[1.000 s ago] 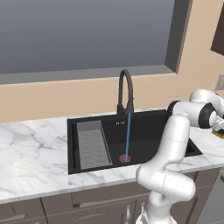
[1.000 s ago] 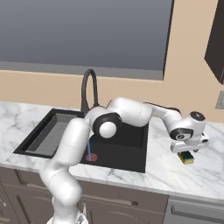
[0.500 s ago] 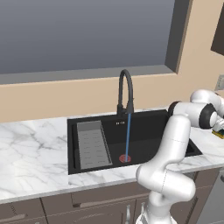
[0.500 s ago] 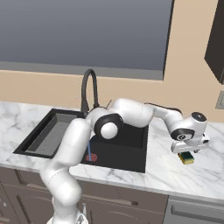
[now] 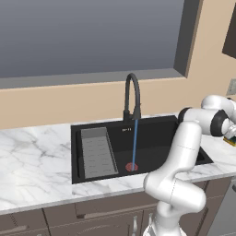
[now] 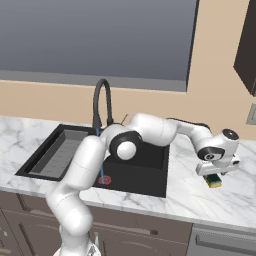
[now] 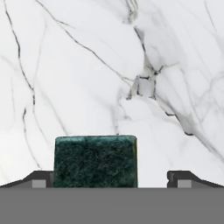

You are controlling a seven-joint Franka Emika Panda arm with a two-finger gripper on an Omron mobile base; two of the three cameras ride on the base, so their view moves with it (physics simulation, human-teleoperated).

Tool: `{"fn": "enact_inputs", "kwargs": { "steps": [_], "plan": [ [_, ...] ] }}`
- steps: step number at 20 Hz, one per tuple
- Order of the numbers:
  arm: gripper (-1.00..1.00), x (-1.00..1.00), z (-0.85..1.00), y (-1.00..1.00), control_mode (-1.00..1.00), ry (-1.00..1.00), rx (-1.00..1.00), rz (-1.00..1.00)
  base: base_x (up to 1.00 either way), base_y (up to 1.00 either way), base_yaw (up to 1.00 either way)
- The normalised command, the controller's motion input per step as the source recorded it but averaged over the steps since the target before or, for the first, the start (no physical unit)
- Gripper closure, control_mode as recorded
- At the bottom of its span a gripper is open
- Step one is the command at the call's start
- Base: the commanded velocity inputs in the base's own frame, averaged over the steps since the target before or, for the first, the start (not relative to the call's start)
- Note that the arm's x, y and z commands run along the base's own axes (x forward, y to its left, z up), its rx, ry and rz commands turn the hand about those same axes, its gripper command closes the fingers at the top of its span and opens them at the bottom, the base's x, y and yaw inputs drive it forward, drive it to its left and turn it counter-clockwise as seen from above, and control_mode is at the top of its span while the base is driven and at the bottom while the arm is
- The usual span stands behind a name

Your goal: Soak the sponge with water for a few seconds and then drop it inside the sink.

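The sponge (image 7: 95, 161) is seen in the hand view between the 2 fingers (image 7: 40, 179), green scrubbing face up, lying on the white marble bench (image 7: 87, 65). Its left edge sits against the left tip, while a clear gap of bench is left between its right edge and the right tip, so the fingers are spread wider than the sponge and nothing is pinched. The near edge of the sponge is cut off at the bottom of that view, and only the tips of the fingers are shown. In the right base view the sponge (image 6: 215, 181) is found on the bench right of the sink (image 6: 150, 165), just under the hand, with its yellow side visible; the gripper (image 6: 216, 173) itself is seen below the wrist. In the left base view only a sliver of the sponge (image 5: 230, 140) is seen at the frame edge. The arm is stretched across the sink to the right, with the hand pointed down at the bench. A thin blue stream of water (image 5: 134, 144) is seen falling from the faucet (image 5: 132, 94) onto the red drain (image 5: 132, 167), well apart from the sponge.
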Motion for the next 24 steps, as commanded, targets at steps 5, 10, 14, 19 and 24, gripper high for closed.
{"fn": "enact_inputs", "kwargs": {
  "steps": [5, 10, 14, 19, 24],
  "plan": [
    [-1.0, -0.29, -0.41, 0.0, -1.0, 0.0, 0.03, 0.05, 0.0, 0.0, 0.0],
    [-1.0, -0.34, -0.55, 0.0, -1.0, 0.0, 0.0, 0.06, 0.0, 0.0, 0.0],
    [-1.0, -0.16, -0.46, 0.0, -1.0, 0.0, 0.0, 0.05, 0.0, 0.0, 0.0],
    [-1.0, 0.0, -0.13, 0.0, -1.0, 0.0, 0.0, 0.02, 0.0, 0.0, 0.0],
    [-1.0, 0.0, 0.0, 0.0, -1.0, 0.0, 0.0, 0.0, 0.0, 0.0, 0.0]
  ]
}}
